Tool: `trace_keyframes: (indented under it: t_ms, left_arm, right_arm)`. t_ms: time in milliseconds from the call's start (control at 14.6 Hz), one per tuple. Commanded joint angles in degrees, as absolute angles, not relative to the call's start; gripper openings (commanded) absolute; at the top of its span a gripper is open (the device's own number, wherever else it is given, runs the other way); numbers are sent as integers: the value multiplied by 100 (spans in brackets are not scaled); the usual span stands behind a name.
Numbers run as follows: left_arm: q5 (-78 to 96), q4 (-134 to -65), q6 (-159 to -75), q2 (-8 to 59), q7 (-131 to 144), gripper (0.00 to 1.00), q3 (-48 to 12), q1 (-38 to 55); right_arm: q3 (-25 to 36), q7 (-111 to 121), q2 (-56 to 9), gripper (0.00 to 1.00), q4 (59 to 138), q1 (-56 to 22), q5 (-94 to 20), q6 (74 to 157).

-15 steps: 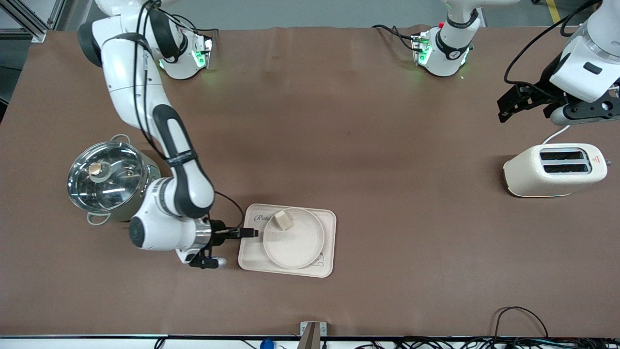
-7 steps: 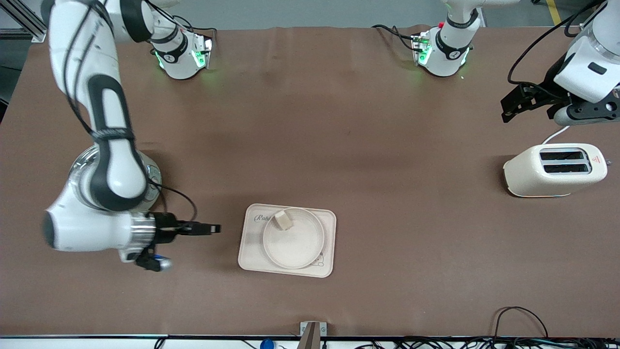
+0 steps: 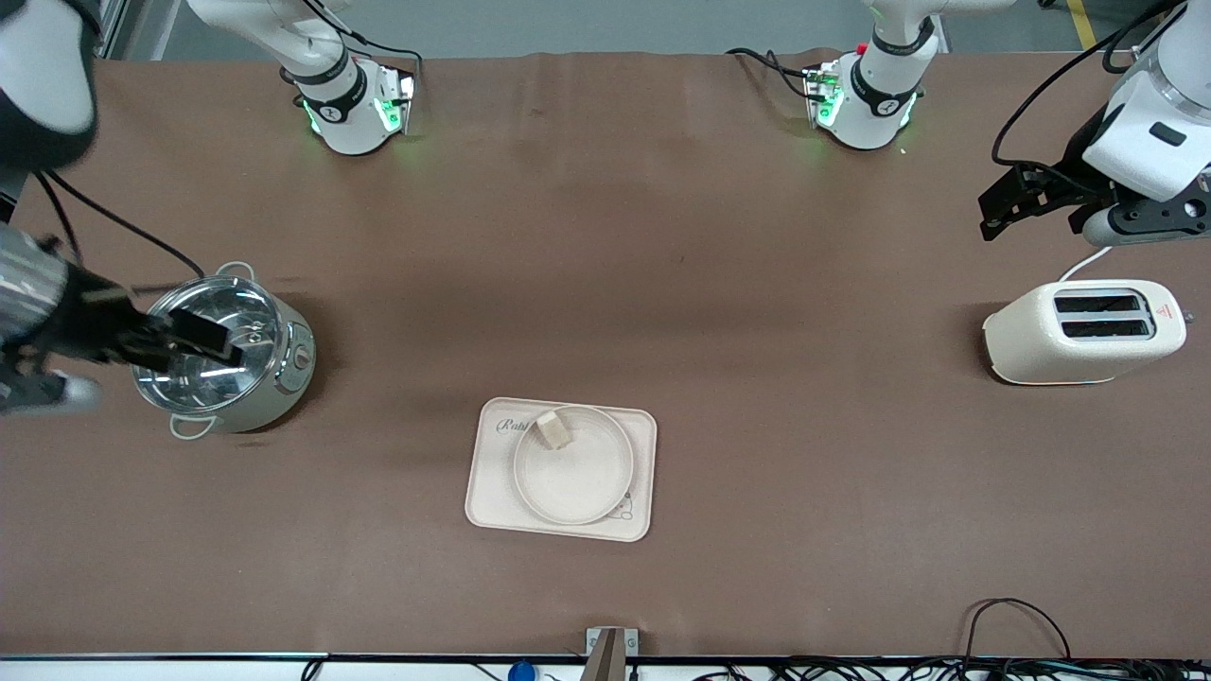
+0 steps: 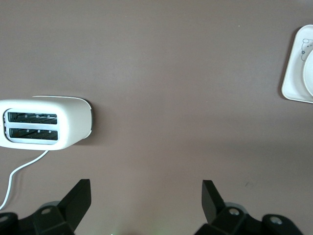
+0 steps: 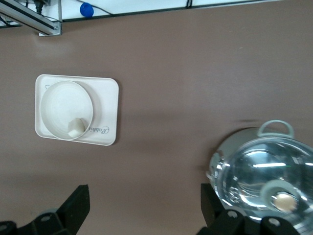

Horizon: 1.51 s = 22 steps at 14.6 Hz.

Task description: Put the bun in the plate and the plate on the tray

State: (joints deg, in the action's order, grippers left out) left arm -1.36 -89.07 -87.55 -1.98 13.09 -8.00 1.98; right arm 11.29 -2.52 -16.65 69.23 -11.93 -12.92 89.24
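Front view is showing the bun (image 3: pixel 553 430) sitting in the plate (image 3: pixel 573 465), which is resting on the tray (image 3: pixel 487 492); the task looks done, leaving only retreat. The right tool (image 3: pixel 194 339), spread wide, is hanging over the pot (image 3: pixel 223 354), having pulled away from the tray since earlier. The left tool (image 3: pixel 1005 200), wide too, is waiting above the desk (image 3: pixel 662 284) near the toaster (image 3: pixel 1083 331).
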Motion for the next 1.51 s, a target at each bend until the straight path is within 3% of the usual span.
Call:
trace_keyframes:
  t_ms: [0,205,342,548,753,822,1438]
  left_arm:
    - [-9,-8956,-8807,-281,1195,100,-800,114]
    - [114,-8947,-8815,-281,1195,100,-791,62]
    - [114,-8956,-8815,-290,1195,100,-800,53]
    - [79,-8947,-8815,-281,1187,100,-800,53]
    - [62,-8824,-8789,-255,1187,100,-817,70]
    - [53,-8816,-8789,-246,1178,100,-809,62]
    - [-26,-8807,-8771,-202,1222,100,-800,70]
  right_arm:
    - [1037,34,-1239,100,7436,-933,-932,8887]
    - [1002,963,-1196,100,7409,-423,-896,8658]
    - [993,1143,-741,100,7470,-413,-250,8298]
    - [941,1108,-159,100,8084,-326,-79,8454]
    - [161,714,130,100,8620,332,-105,8621]
    - [158,608,236,100,8779,247,-97,8692]
    - [431,624,229,100,8833,44,0,8701]
